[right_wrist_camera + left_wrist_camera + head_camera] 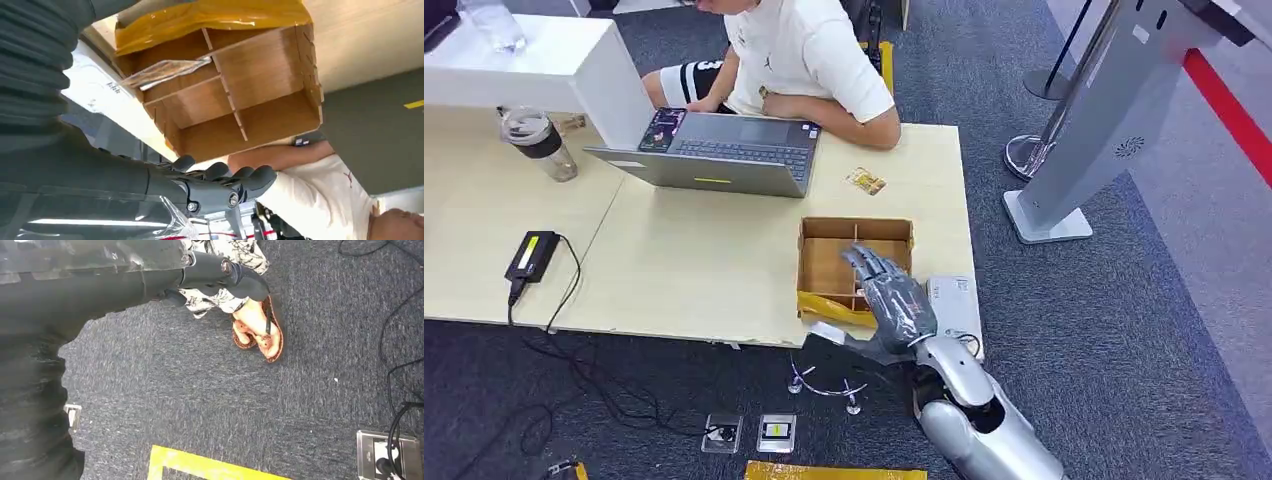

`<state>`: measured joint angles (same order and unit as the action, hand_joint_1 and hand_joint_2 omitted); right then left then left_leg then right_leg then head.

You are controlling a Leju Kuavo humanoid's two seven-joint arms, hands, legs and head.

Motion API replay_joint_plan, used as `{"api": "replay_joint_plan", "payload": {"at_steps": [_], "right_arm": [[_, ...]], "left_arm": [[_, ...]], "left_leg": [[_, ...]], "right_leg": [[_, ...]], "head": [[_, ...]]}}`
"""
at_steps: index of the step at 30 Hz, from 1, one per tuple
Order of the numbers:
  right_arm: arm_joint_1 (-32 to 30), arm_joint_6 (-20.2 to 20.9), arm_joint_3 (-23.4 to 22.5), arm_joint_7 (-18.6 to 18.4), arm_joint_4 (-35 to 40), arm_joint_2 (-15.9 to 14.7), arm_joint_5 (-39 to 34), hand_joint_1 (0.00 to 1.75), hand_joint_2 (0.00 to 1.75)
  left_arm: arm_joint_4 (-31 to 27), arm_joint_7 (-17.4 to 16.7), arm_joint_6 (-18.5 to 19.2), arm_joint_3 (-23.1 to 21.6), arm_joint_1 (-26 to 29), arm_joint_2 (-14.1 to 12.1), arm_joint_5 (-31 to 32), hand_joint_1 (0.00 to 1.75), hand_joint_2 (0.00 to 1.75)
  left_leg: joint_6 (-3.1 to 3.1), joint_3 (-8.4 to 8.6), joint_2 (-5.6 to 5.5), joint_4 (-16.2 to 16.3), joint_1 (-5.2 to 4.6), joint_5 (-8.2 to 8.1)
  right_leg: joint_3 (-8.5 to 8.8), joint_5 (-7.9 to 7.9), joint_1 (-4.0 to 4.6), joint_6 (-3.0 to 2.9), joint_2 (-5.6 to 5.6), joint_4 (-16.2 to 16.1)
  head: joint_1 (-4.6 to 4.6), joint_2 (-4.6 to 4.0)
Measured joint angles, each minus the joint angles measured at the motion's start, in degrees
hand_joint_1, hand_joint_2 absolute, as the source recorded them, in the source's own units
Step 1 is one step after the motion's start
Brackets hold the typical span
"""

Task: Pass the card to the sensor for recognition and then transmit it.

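Wooden and split into compartments, the divided box (855,262) sits near the front edge of the pale table (694,260). Our right hand (886,290) hovers over it, fingers close together and holding nothing. In the right wrist view, a card in a clear sleeve (165,72) lies in a compartment beside the yellow-taped wall. Our left hand (220,275) hangs over the grey carpet (210,405), fingers nearly straight, nothing in them. A person (799,55) works at a laptop (719,152).
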<state>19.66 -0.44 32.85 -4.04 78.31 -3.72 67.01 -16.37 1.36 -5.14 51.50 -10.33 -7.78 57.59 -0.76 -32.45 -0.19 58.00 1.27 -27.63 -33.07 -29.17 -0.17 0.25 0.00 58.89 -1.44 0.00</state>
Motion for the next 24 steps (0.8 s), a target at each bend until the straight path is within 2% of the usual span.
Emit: {"api": "replay_joint_plan", "payload": {"at_steps": [9, 20, 24], "right_arm": [[-1.33, -1.4, 0.39, -0.42, 0.0, -0.04, 1.58, 0.0, 1.75], [-1.46, -9.62, 0.55, 0.57, -0.88, 0.0, 5.57, 0.0, 1.75], [-1.74, -11.04, 0.57, 0.44, -1.79, 0.0, 5.49, 0.0, 1.75]], "left_arm": [[-0.02, -0.24, 0.22, 0.04, 0.01, 0.0, 0.09, 0.0, 1.75], [-0.02, -0.22, 0.72, 0.04, -0.01, -0.07, 0.18, 0.0, 1.75], [-0.02, -0.15, 0.85, 0.02, -0.03, -0.35, 0.26, 0.0, 1.75]], "left_leg": [[0.0, 0.02, 0.0, 0.0, 0.0, 0.0], [0.0, 0.01, 0.0, 0.0, 0.0, 0.0], [0.0, 0.01, 0.0, 0.0, 0.0, 0.0]], "right_leg": [[0.0, 0.0, 0.0, 0.0, 0.01, 0.0], [-0.01, 0.0, 0.0, 0.0, 0.01, 0.0], [-0.01, 0.0, 0.0, 0.0, 0.01, 0.0]], "head": [[0.0, 0.0], [0.0, 0.0], [0.02, 0.0]]}}
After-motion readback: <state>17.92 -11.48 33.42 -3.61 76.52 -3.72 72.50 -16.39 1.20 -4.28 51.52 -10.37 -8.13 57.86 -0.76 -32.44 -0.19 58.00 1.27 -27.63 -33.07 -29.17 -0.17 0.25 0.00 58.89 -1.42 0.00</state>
